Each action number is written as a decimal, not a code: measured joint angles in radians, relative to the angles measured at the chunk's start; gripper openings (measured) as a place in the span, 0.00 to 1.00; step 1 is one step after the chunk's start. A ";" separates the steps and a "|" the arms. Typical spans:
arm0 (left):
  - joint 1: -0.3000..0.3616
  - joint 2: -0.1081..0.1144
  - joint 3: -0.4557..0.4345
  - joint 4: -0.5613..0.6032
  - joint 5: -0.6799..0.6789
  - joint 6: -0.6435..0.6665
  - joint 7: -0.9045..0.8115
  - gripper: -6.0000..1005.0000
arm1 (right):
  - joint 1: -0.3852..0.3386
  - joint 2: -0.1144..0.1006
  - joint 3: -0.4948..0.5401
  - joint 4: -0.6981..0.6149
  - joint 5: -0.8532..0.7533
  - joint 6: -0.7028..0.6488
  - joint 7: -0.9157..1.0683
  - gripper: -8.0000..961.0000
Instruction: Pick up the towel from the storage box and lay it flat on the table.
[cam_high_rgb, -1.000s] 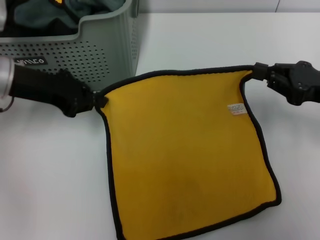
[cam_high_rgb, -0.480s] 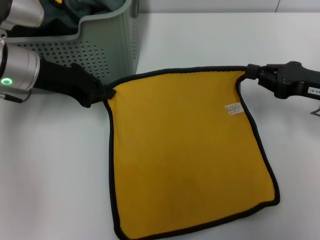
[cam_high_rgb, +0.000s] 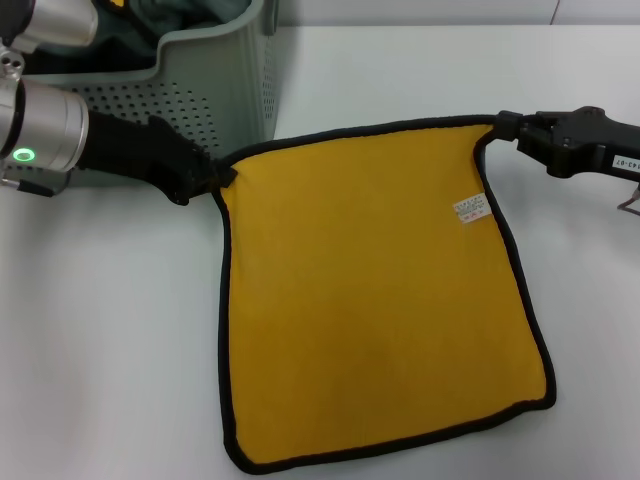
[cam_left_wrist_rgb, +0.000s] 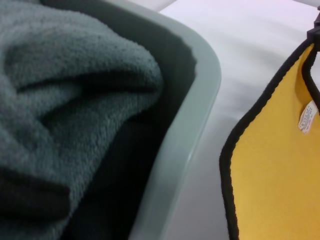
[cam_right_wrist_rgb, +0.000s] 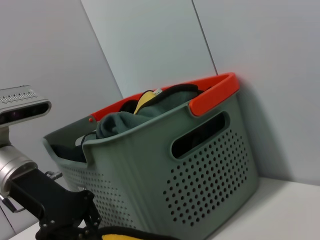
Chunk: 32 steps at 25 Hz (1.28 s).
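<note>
Towel: mustard-yellow square cloth with black stitched edging (cam_high_rgb: 375, 300) spread flat on the white bench (cam_high_rgb: 100, 350), just beside the box.
Box: pale grey-green perforated plastic basket (cam_high_rgb: 215, 95) holding bunched teal-green cloths (cam_left_wrist_rgb: 60, 100) (orange rim visible only in right wrist view).
Left tool (cam_high_rgb: 205, 180): pinching the towel's far left corner.
Right tool (cam_high_rgb: 505, 127): pinching the far right corner.

Towel (cam_high_rgb: 375, 300) shifted fwd w/ both hands, flatter.

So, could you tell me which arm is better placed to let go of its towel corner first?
Probably the left. The left gripper pinches its corner of the towel right beside the storage box, crowded there, while the right gripper holds the far corner over open table and can keep the edge taut.
</note>
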 joint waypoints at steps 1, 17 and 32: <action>-0.001 0.000 0.000 0.000 0.000 -0.003 0.001 0.04 | 0.002 -0.001 -0.001 0.001 0.000 0.000 0.000 0.11; 0.010 -0.017 0.002 -0.002 0.001 -0.048 0.001 0.09 | -0.001 -0.004 0.002 -0.009 0.001 0.093 -0.013 0.12; 0.101 -0.018 0.014 -0.005 -0.240 0.270 0.335 0.40 | -0.090 0.033 -0.017 -0.046 0.008 -0.213 -0.284 0.61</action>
